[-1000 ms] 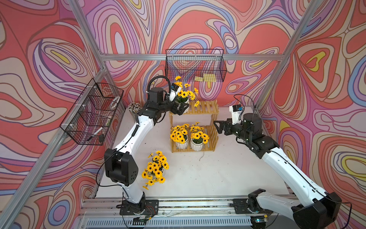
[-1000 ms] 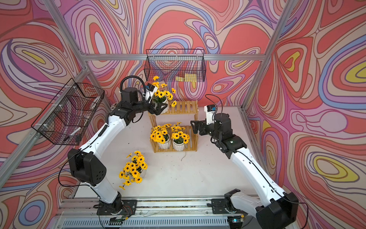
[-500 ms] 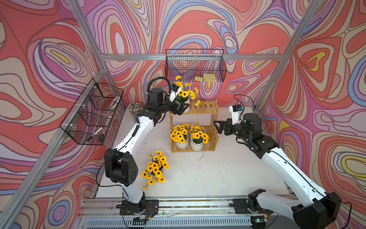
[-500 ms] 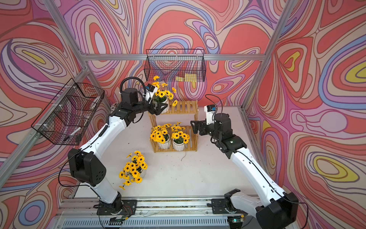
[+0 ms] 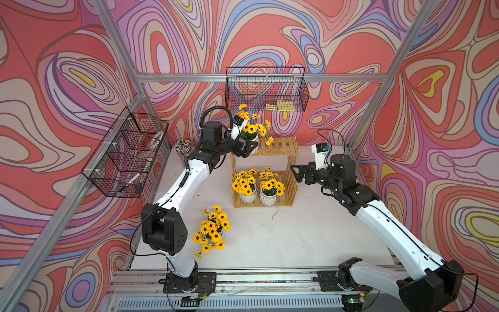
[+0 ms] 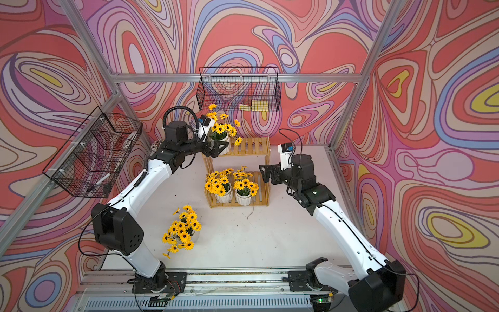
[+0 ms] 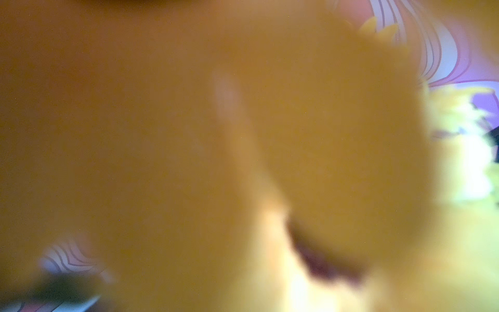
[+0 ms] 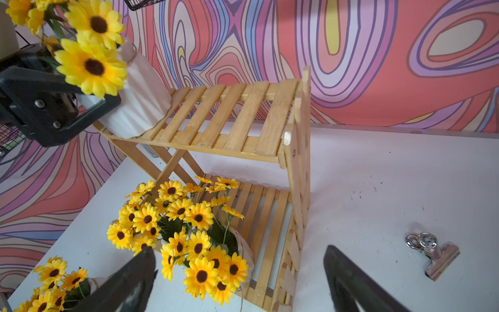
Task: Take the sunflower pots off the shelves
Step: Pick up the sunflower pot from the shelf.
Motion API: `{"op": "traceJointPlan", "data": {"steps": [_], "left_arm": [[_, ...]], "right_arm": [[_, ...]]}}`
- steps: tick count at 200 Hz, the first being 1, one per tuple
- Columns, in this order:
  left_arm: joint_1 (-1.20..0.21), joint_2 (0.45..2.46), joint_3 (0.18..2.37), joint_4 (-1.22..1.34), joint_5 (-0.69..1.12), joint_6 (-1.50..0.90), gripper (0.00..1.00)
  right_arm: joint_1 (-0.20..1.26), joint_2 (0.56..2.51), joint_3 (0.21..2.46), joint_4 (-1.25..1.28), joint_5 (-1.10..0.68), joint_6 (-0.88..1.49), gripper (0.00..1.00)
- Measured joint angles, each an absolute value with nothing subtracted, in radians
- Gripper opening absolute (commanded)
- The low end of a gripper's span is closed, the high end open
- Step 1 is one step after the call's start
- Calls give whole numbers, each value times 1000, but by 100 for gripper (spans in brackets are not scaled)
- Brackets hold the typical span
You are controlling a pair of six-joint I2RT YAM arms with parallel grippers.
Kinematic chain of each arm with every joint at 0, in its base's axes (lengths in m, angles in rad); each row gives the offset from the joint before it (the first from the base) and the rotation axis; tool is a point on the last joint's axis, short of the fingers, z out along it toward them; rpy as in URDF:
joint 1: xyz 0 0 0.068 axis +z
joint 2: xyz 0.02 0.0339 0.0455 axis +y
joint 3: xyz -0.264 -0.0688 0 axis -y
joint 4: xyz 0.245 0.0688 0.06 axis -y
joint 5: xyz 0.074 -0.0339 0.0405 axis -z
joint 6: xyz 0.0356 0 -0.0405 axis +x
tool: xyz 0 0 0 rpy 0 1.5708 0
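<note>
My left hand (image 5: 246, 148) is closed on the white ribbed body of the top pot (image 5: 250, 140), one finger (image 8: 90, 108) across its front. This pot sits at the left end of the upper tier of the shelves (image 5: 280, 147). It is about upright. The base hangs over the end slats, and I cannot tell whether it touches them. My left wrist view is only a yellow blur of petals pressed against the lens.

My right hand (image 8: 239, 250) is wide open and holds nothing. It hangs just beside the right end of the shelves, level with the gap between the tiers. The slatted end frame stands between it and the two lower pots (image 5: 258, 196). These stand upright side by side on the bottom tier, touching or nearly so, with their blooms rising toward the upper slats.

The fourth pot (image 5: 213, 232) stands on the white surface (image 5: 310, 229) near my left arm, well apart from the shelves and mostly hidden under its flowers. A metal clip (image 8: 432, 254) lies on the surface to the right of the shelves. A cup of pencils (image 5: 183, 147) stands in the far left corner, and wire baskets (image 5: 266, 89) hang on the walls.
</note>
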State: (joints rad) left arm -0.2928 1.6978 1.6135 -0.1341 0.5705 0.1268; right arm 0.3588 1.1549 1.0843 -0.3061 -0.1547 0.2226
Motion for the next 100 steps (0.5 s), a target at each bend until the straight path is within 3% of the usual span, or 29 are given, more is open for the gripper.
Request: {"op": "traceJointPlan", "data": {"steps": [100], "left_arm": [[-293, 1656, 1575, -134, 604, 101, 0]], "right_arm": [[359, 1156, 1084, -306, -155, 223, 98]]}}
